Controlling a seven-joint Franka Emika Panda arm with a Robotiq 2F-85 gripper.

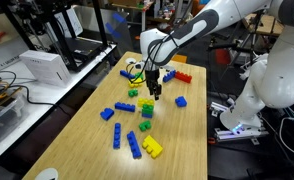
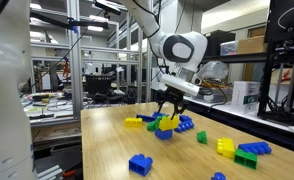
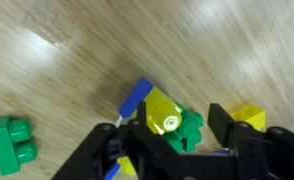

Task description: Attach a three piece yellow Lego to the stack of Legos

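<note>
1. Short plastic Lego bar (image 3: 165, 108): bright yellow, plain.
2. Upright pile of plastic bricks (image 3: 193, 125): blue, green and yellow.
3. Flat wooden tabletop (image 3: 67, 60): pale tan, streaked grain.
4. Loose chunky plastic brick (image 2: 140, 163): blue.
5. Robot gripper (image 1: 155, 96): black.

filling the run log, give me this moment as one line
small yellow plastic brick: on top of upright plastic brick stack | gripper: open, jaws above it | status: seemingly attached
</note>
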